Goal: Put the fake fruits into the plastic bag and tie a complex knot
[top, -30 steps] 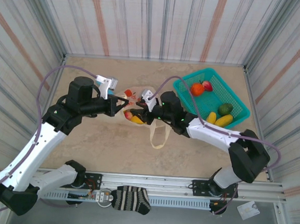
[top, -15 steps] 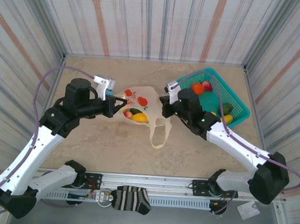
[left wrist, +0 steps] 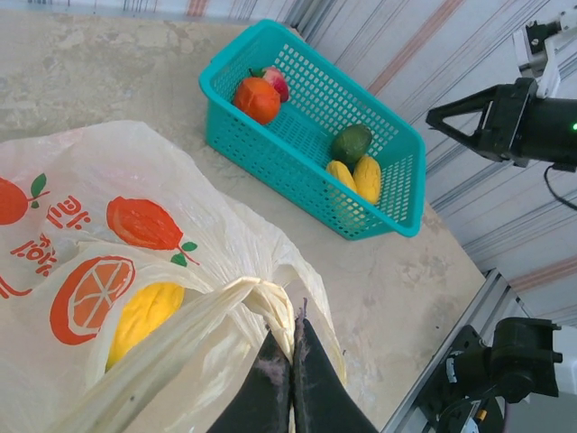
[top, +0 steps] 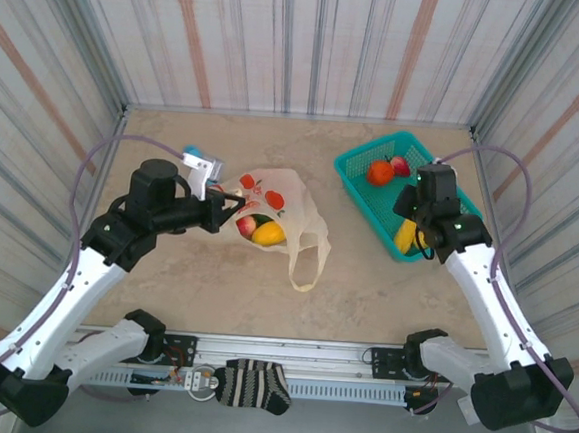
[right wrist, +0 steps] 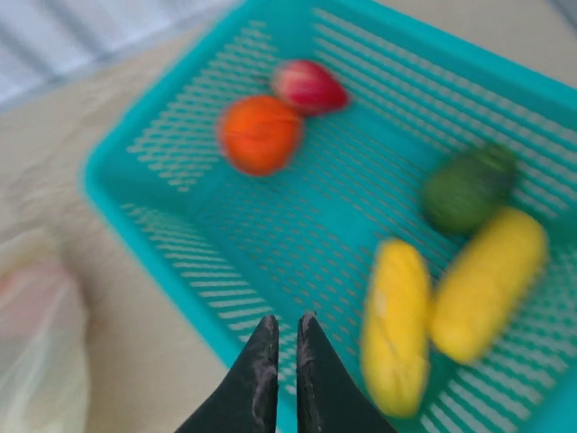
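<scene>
While the left gripper (left wrist: 290, 347) reached in from the left side of the table (top: 214, 281), its two dark fingers were pressed together on a gathered fold of film at the mouth of the plastic bag (left wrist: 162, 207), holding that edge up off the surface. The cream bag lay near the middle of the table, slightly left of centre, with its orange and red fruit-slice prints facing upward and one loop handle (top: 306, 263) trailing flat toward the near edge. Inside its open mouth sat a yellow fruit (top: 267, 235) with a red-pink fruit (top: 247, 227) just beside it and something green behind them, too small to tell apart further. Well apart from the bag, at the far right of the table, stood the teal mesh basket (top: 376, 198). The right gripper (right wrist: 287, 327) hovered above the basket, its fingers drawn almost together with only a thin slit between them and nothing held there. Within the basket, an orange fruit (right wrist: 260, 133) touched a red-pink one (right wrist: 309, 86) at the far-left end, while a green fruit (right wrist: 469, 188) and two long yellow fruits (right wrist: 395, 320) lay close together toward the other end.
</scene>
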Robot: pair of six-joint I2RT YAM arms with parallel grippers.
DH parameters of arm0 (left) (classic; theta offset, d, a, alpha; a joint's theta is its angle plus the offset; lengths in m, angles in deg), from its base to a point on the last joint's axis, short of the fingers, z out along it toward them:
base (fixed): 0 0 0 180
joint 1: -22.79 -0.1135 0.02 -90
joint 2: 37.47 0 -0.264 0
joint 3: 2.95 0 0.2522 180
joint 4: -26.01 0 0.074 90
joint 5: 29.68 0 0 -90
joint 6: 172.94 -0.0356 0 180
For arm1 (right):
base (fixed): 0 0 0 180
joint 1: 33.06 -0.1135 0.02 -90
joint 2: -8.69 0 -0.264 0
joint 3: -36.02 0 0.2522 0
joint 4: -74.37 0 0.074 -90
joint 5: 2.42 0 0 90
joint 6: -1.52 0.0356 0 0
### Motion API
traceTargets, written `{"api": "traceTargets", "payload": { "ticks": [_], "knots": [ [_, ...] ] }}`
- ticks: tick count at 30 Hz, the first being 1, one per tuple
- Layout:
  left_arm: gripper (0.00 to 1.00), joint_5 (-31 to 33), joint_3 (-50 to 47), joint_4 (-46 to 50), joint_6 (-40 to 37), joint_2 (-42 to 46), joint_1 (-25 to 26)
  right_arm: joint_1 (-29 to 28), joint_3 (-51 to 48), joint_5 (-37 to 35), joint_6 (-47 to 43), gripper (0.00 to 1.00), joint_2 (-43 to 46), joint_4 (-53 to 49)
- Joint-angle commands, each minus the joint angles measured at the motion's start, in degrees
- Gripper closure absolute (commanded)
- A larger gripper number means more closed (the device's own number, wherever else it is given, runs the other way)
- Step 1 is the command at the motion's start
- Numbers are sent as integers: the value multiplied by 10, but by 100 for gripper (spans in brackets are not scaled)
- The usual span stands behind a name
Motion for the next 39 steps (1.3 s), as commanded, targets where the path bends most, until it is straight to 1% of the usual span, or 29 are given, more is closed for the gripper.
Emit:
{"api": "traceTargets", "payload": {
  "ticks": [1, 3, 6, 8, 13, 14, 15, 16, 17, 20, 22, 24, 25, 27, 30, 32, 33, 35, 36, 37, 39],
  "knots": [
    [100, 5, -17, -24, -14, 14, -3, 44, 14, -98, 170, 91, -10, -195],
    [100, 8, -21, -26, -17, 18, -3, 72, 4, -129, 212, 94, -16, -233],
    [100, 23, -18, -20, -28, 19, 7, 114, -16, -120, 253, 96, -35, -252],
    [100, 32, -14, -15, -35, 18, 15, 127, -29, -104, 269, 97, -54, -243],
    [100, 32, -12, -10, -41, 22, 20, 138, -65, -56, 284, 99, -106, -186],
    [100, 33, -12, -9, -41, 23, 21, 141, -75, -37, 272, 100, -114, -155],
    [100, 33, -12, -9, -41, 25, 21, 149, -90, 2, 242, 100, -121, -102],
    [100, 33, -13, -8, -41, 26, 21, 158, -95, 33, 231, 100, -130, -71],
    [100, 33, -13, -8, -41, 26, 21, 165, -89, 45, 232, 100, -143, -59],
    [100, 31, -12, -6, -40, 22, 21, 157, -61, 71, 203, 100, -180, 18],
    [100, 30, -9, -6, -38, 18, 21, 157, -27, 104, 213, 100, -221, 56],
    [100, 28, -5, -6, -36, 10, 21, 157, 29, 111, 233, 100, -283, 77],
    [100, 26, -1, -5, -36, 7, 21, 158, 58, 112, 234, 100, -310, 84],
    [100, 24, 9, 3, -34, 0, 21, 163, 140, 90, 230, 100, -378, 69],
    [100, 25, 19, 14, -34, -2, 19, 169, 232, 80, 215, 100, -440, 36],
    [100, 22, 23, 22, -33, -3, 18, 165, 239, 94, 203, 100, -439, 43],
    [100, 20, 26, 28, -34, -4, 18, 157, 223, 101, 194, 100, -423, 59],
    [100, 25, 25, 33, -32, -2, 17, 133, 179, 105, 166, 90, -383, 92],
    [100, 28, 23, 32, -31, 0, 17, 120, 153, 116, 144, 82, -360, 104],
    [100, 30, 22, 31, -31, 1, 16, 110, 131, 127, 124, 77, -336, 113],
    [100, 31, 25, 34, -31, -1, 13, 83, 72, 152, 64, 62, -276, 146]
  ]
}}
